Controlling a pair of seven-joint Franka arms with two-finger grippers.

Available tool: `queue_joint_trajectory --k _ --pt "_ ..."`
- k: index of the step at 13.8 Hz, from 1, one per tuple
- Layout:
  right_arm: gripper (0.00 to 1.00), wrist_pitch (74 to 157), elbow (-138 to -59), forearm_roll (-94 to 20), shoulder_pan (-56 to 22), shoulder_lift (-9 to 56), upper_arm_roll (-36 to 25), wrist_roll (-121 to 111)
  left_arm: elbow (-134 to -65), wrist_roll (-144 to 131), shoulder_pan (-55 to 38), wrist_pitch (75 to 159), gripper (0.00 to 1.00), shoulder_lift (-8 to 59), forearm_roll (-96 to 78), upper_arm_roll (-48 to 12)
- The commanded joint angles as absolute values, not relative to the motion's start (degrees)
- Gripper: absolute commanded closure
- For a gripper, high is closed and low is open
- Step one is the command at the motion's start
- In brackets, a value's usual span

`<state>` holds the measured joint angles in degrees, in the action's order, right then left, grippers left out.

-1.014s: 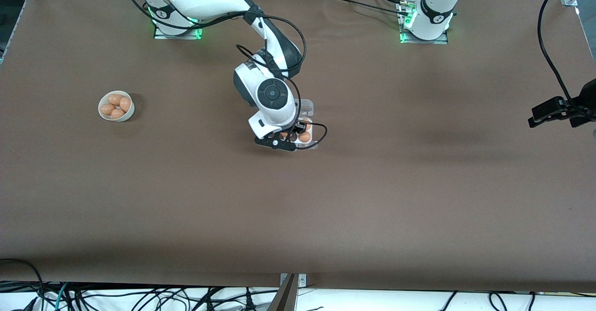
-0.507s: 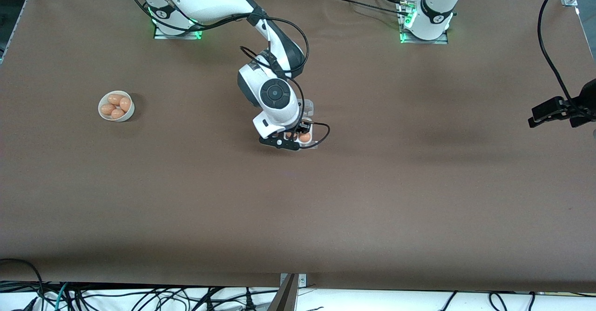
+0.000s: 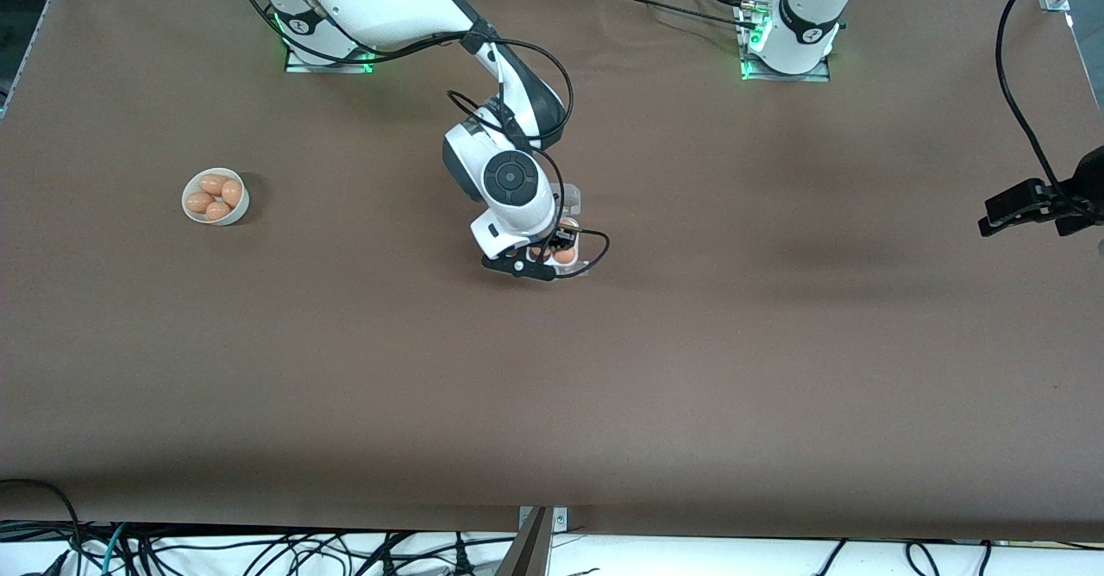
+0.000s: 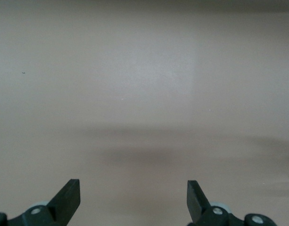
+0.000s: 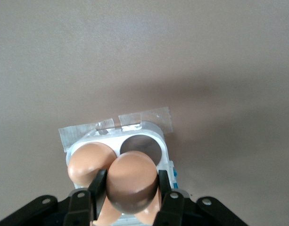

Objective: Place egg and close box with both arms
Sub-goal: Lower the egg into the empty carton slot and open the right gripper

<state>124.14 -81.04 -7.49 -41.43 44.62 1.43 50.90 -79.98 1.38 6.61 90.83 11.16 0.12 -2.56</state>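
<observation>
My right gripper (image 5: 130,180) is shut on the egg (image 5: 131,172) and holds it just above the box (image 5: 153,130). The box's whitish tray holds another brown egg (image 5: 84,165) beside an empty cell (image 5: 142,147). In the front view the right gripper (image 3: 543,257) is over the box (image 3: 572,200) at mid table, its clear lid open toward the bases; one egg (image 3: 565,255) shows in the tray. My left gripper (image 3: 1000,214) waits open in the air at the left arm's end of the table; its wrist view (image 4: 134,197) shows only bare table.
A round white bowl (image 3: 187,205) with four brown eggs stands toward the right arm's end of the table. Clear tape (image 5: 146,117) holds the box to the brown table. Cables hang near the left gripper and along the front edge.
My right gripper has shifted slightly toward the left arm's end and settled lower over the box with the egg. The left arm has not moved.
</observation>
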Motion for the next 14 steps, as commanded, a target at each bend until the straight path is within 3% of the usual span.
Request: queue_joint_trajectory --k 1,2,3,6,14 --pt "0.22 125.15 -79.01 -8.53 -41.4 45.79 1.58 50.8 -79.72 1.93 6.77 90.35 0.0 10.99 0.09 -2.72" --pt "0.19 125.16 -78.93 -8.53 -41.31 45.79 1.58 50.8 -79.72 1.85 6.77 90.35 0.0 10.99 0.09 -2.72" --pt "0.05 125.24 -78.93 -8.44 -41.4 45.7 1.58 50.89 -79.72 1.85 6.77 90.35 0.0 10.99 0.09 -2.72" --pt "0.0 125.16 -78.75 -8.35 -41.13 45.44 1.58 50.63 -79.72 1.85 6.77 90.35 0.0 10.99 0.09 -2.72" --pt "0.0 124.45 -78.75 -7.3 -40.25 42.89 -3.07 47.99 -79.8 0.89 5.72 90.26 0.0 11.07 -0.61 -3.42"
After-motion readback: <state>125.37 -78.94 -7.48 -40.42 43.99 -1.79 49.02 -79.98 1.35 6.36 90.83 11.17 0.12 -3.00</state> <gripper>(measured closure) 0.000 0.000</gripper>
